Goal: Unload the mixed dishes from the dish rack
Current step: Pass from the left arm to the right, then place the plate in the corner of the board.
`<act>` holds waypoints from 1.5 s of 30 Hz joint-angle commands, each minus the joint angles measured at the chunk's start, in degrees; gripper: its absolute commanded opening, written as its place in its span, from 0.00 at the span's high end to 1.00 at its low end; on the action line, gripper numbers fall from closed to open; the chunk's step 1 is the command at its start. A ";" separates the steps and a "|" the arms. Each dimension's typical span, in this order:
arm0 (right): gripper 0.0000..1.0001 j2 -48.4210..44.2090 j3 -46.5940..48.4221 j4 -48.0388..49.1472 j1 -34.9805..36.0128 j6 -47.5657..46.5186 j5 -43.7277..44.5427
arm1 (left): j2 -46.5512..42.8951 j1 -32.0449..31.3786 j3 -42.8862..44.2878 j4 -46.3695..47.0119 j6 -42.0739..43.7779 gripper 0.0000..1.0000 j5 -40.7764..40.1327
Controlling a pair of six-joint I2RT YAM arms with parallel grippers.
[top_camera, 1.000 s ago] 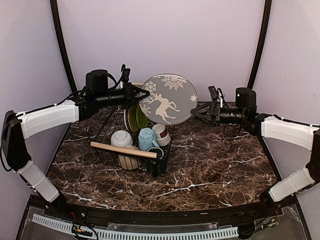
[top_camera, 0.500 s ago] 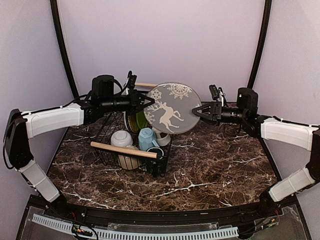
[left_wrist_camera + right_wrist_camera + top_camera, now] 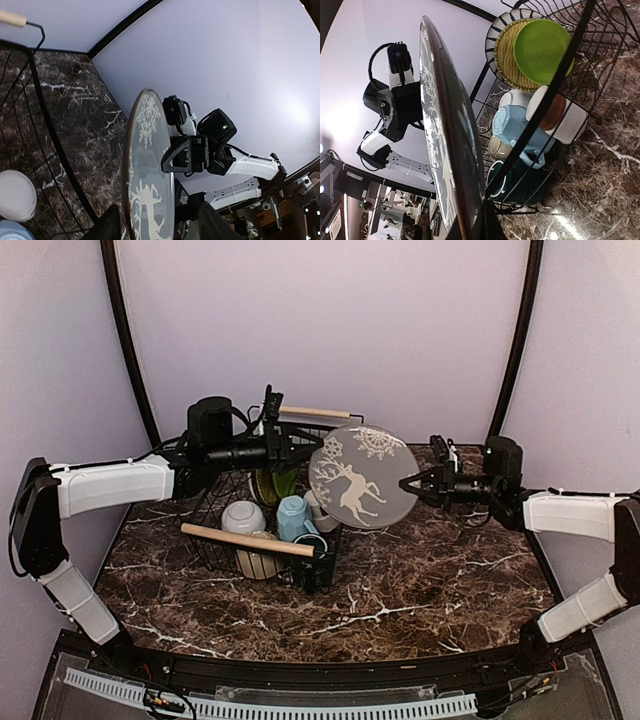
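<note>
Dark marble table (image 3: 430, 580). Handover step: right gripper (image 3: 415, 483) clamped on the reindeer plate (image 3: 362, 477) rim, left gripper (image 3: 303, 445) jaws apart around the opposite edge. Next, probably: right sets it down clear of the dish rack (image 3: 215, 520).

Reindeer plate (image 3: 362, 477) midair right of dish rack (image 3: 247, 539), open tabletop (image 3: 450, 580) further right

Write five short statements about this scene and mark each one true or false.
1. The right claw grips the reindeer plate by its rim. True.
2. A light blue mug sits in the rack. True.
3. The reindeer plate stands in the rack. False: it is held up in the air.
4. The left claw is clamped on the plate. False: its fingers stand apart.
5. A claw holds the green plate. False: it stands in the rack.
</note>
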 commanded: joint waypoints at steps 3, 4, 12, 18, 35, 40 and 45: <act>1.00 -8.67 -4.18 10.34 -9.76 3.46 -7.04 | -1.17 0.59 0.92 4.16 1.02 0.11 2.06; 1.00 -10.51 -4.35 6.58 -11.69 1.49 -7.60 | -1.27 0.63 1.38 1.82 1.97 0.07 1.64; 1.00 -23.08 0.23 -43.54 -22.17 -27.70 5.78 | -3.52 2.87 4.65 -11.04 11.00 0.02 -3.85; 1.00 -23.12 -6.34 -49.58 -22.15 -27.39 0.77 | -5.07 3.22 5.87 -19.45 16.94 0.01 -10.84; 1.00 -10.99 -16.65 -41.97 -3.80 -28.77 1.45 | -3.94 3.22 5.46 -20.88 17.92 0.01 -12.36; 1.00 -6.47 -20.65 -33.34 -2.16 -27.05 -1.43 | -4.27 3.22 5.37 -21.71 18.20 0.01 -12.78; 1.00 -2.01 -22.42 -31.70 -1.46 -28.21 -0.60 | -4.18 3.22 5.86 -21.80 18.41 0.01 -12.65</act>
